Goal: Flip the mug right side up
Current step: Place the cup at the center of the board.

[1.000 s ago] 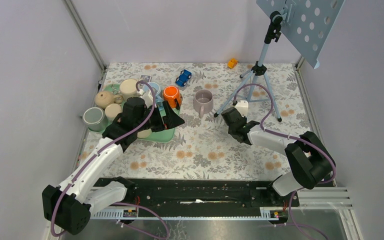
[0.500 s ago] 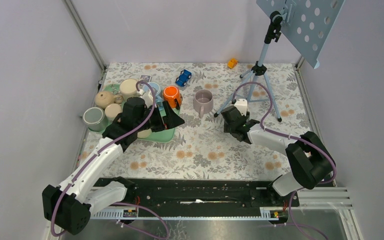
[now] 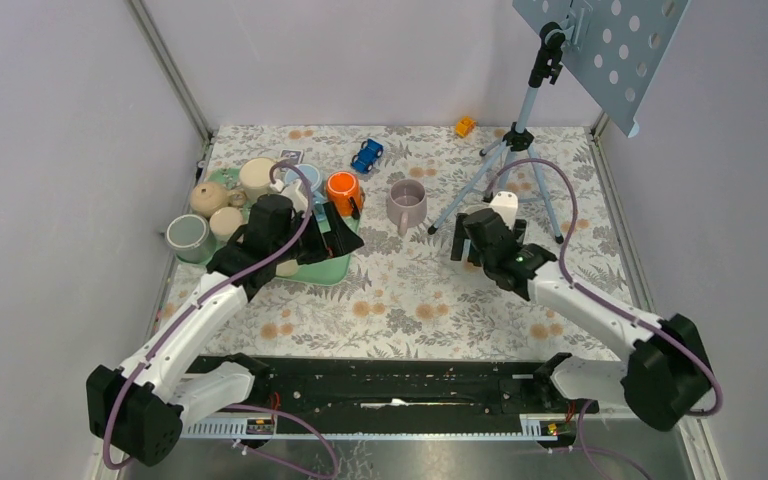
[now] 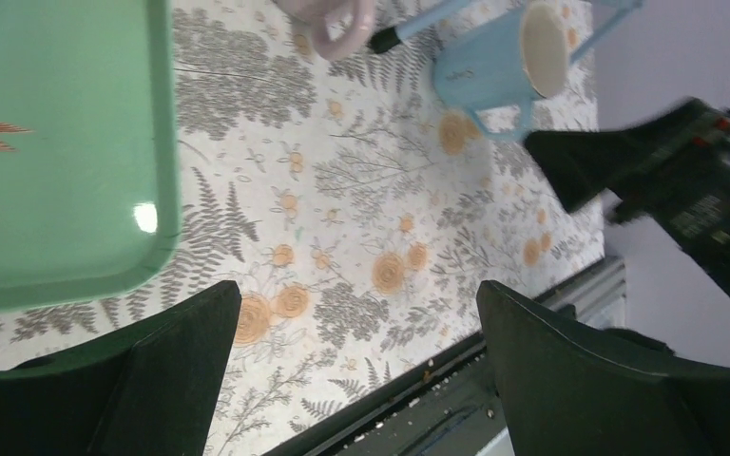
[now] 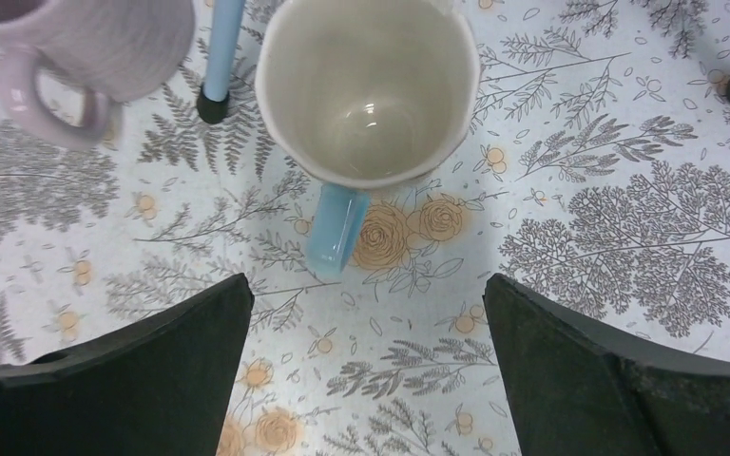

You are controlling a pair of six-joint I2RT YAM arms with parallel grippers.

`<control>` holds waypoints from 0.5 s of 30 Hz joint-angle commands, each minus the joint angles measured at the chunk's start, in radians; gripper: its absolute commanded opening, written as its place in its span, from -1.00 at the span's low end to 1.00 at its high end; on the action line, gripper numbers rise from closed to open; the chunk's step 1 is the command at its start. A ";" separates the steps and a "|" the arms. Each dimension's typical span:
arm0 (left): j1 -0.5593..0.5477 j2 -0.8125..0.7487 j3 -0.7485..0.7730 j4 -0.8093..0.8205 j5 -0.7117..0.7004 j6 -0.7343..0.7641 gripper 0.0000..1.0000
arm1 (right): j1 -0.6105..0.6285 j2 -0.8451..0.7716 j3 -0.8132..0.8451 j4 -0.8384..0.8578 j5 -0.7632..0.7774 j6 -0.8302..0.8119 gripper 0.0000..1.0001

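Note:
The light blue mug (image 5: 366, 90) stands upright on the flowered tablecloth, its cream inside facing up and its handle pointing toward my right gripper (image 5: 366, 285). That gripper is open and empty, its fingers apart just short of the handle. In the top view the right gripper (image 3: 472, 243) and wrist hide the mug. The left wrist view shows the blue mug (image 4: 499, 57) from the side. My left gripper (image 3: 345, 235) (image 4: 356, 290) hangs open and empty over the near right edge of the green tray (image 3: 325, 268).
A lilac mug (image 3: 406, 203) stands upright just left of the blue one. A tripod (image 3: 505, 160) straddles the spot, one blue leg (image 5: 220, 47) between the two mugs. Several cups, one orange (image 3: 342, 187), fill the tray; a grey mug (image 3: 188, 237) stands beside it.
My right gripper went from shut to wide open, and its wrist shifted slightly right as the elbow swung out to the right. The left arm has stayed put.

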 commanded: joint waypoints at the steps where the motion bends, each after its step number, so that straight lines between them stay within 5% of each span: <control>1: -0.002 0.003 0.061 -0.051 -0.187 -0.018 0.98 | -0.005 -0.125 -0.002 -0.057 -0.034 0.015 0.99; 10: -0.001 -0.012 0.109 -0.205 -0.559 -0.095 0.98 | -0.006 -0.220 0.005 -0.102 -0.058 0.024 0.99; 15: -0.002 0.048 0.162 -0.214 -0.614 -0.128 0.98 | -0.005 -0.228 0.023 -0.094 -0.116 -0.017 0.99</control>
